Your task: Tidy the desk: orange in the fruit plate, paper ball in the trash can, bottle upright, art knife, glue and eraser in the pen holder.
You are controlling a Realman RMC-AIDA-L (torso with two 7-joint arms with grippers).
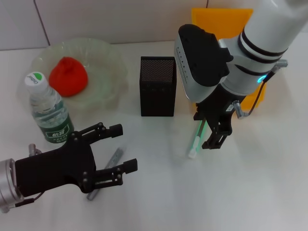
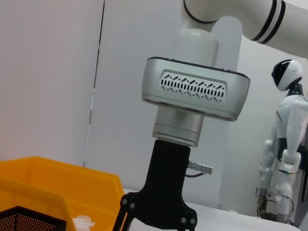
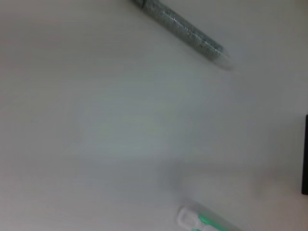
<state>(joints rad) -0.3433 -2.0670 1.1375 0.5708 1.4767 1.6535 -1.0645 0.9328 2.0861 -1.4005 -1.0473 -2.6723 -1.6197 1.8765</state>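
The right gripper (image 1: pixel 211 135), jaws apparently apart, hovered over the slim green-and-white glue stick (image 1: pixel 196 138) to grasp it, while the spread-fingered left gripper (image 1: pixel 113 154) idled.

Orange (image 1: pixel 68 76): red-orange, in a pale translucent green plate (image 1: pixel 108 60).
Bottle (image 1: pixel 48 109): clear, white cap with green mark, green label with white print.
Holder (image 1: pixel 158 86): black fine mesh, dotted pattern on the inner wall.
Bin (image 1: pixel 219 24): bright yellow-orange; the same yellow shows in the left wrist view (image 2: pixel 53 185).
Glue (image 1: pixel 196 138): green and white stick with a white tip, just beside the right gripper's (image 1: pixel 215 136) black jaws.
Tube (image 1: pixel 107 169): grey, speckled silver, between the left gripper's (image 1: pixel 118 154) black jaws.
Right arm: white with black bands, silver-grey wrist housing.
Table (image 1: pixel 260 192): plain white.
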